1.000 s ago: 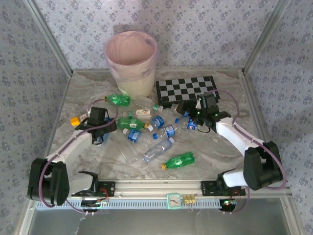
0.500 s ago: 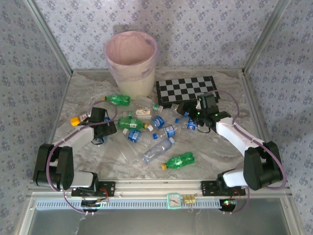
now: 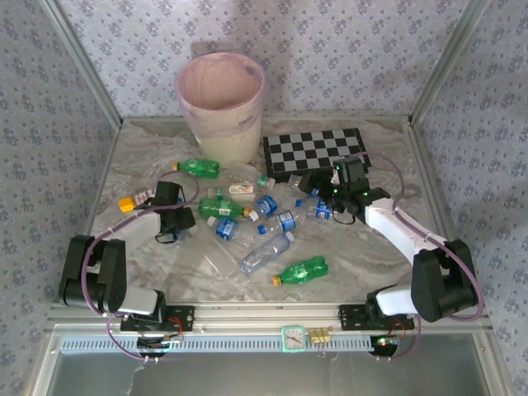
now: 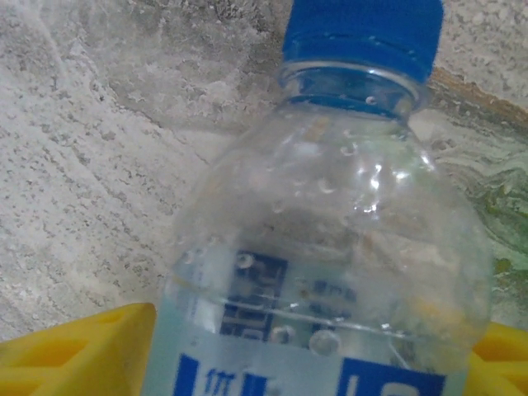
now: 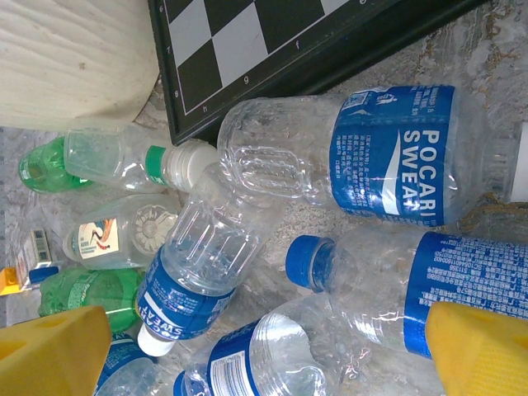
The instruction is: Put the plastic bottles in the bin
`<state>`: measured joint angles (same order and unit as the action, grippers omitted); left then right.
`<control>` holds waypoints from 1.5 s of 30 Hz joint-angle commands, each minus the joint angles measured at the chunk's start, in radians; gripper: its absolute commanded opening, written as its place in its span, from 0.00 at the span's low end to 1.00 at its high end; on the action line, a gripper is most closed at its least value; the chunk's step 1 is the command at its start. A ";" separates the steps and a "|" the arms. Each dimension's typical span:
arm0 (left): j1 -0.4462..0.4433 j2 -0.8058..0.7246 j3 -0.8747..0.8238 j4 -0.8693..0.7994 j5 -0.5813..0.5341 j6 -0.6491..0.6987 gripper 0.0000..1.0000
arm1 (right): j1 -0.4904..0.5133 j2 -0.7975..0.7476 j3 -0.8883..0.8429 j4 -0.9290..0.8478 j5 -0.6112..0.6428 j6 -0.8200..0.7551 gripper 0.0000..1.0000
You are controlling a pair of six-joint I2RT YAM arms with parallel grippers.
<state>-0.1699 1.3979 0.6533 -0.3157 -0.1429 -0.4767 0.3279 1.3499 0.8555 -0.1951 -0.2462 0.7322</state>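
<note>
Left gripper (image 3: pixel 170 229) is closing around a clear blue-capped bottle (image 4: pixel 330 247). The bin (image 3: pixel 220 107) stands toward the table's far edge. Right gripper (image 5: pixel 264 355) gapes empty.

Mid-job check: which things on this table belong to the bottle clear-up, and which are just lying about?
Part of the job:
- small plastic bottles, clear with blue caps or green
- tall cream-white round bin with pinkish liner

Just lying about:
- flat black-and-white chessboard
- small yellow-and-white carton
</note>
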 commanded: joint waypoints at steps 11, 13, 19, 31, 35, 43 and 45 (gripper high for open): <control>0.007 -0.069 0.017 0.015 -0.012 0.001 0.55 | -0.002 -0.013 0.013 -0.015 0.012 -0.006 1.00; 0.007 -0.085 0.017 0.015 -0.018 0.002 0.53 | -0.002 -0.015 0.013 -0.011 0.010 -0.002 1.00; 0.007 -0.176 0.036 -0.005 -0.009 -0.007 0.51 | -0.002 -0.011 0.020 -0.016 0.013 -0.007 1.00; 0.007 -0.459 0.244 0.010 0.065 0.051 0.49 | 0.000 0.018 0.015 0.021 -0.008 -0.006 1.00; 0.007 -0.444 0.367 0.048 0.131 0.070 0.49 | -0.003 0.018 -0.001 0.034 -0.009 -0.007 1.00; 0.009 -0.247 0.693 0.082 0.264 0.110 0.49 | -0.007 0.012 -0.002 0.012 -0.005 -0.028 1.00; 0.007 -0.161 0.778 0.077 0.306 0.120 0.49 | -0.008 0.007 -0.001 0.002 -0.001 -0.032 1.00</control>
<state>-0.1699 1.1625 1.3338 -0.2722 0.0738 -0.3931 0.3271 1.3590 0.8555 -0.1757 -0.2501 0.7238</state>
